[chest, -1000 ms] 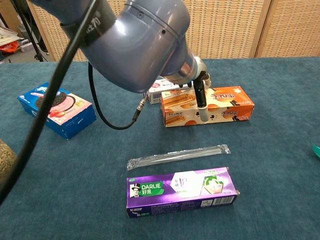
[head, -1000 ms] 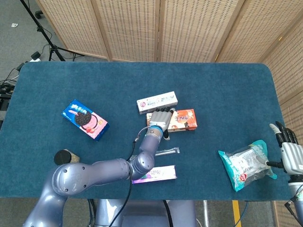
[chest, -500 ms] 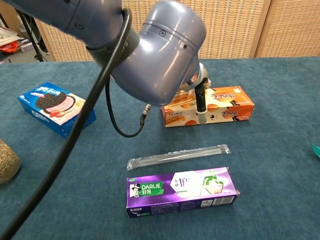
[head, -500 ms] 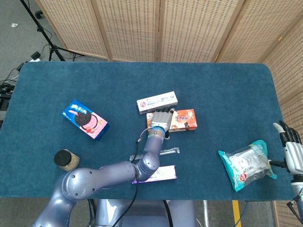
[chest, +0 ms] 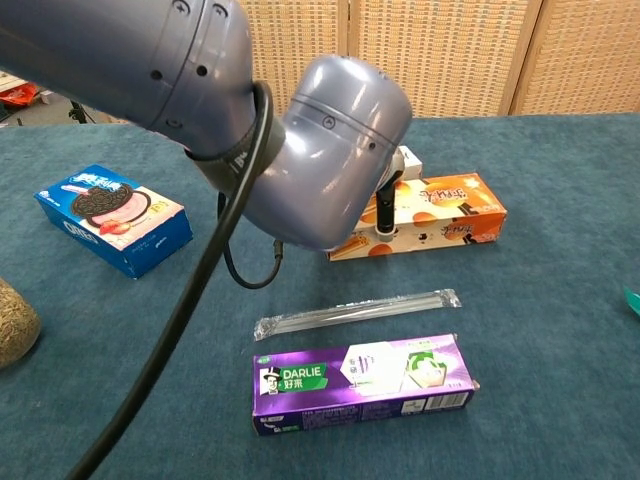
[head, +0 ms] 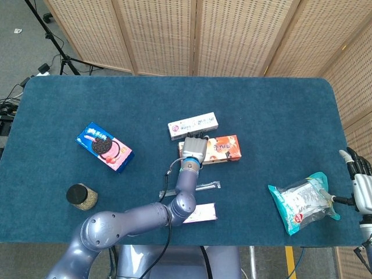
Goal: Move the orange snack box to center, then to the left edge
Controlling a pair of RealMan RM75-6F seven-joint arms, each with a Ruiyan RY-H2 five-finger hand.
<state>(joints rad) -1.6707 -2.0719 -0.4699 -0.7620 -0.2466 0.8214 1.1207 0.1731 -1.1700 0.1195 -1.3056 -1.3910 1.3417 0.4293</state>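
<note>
Reaching my left hand (head: 193,149) onto the orange snack box (head: 222,149), fingers (chest: 384,212) draping over its left end and touching it; whether they are gripping it I cannot tell. The box is lying flat near the middle of the blue tabletop (head: 279,116), just below the white box (head: 193,125). My right hand (head: 360,183) is hanging off the right edge beside the snack bag (head: 302,201), fingers loosely apart and holding nothing. The purple toothpaste box (chest: 362,383) and clear straw wrapper (chest: 356,311) are lying nearer me.
</note>
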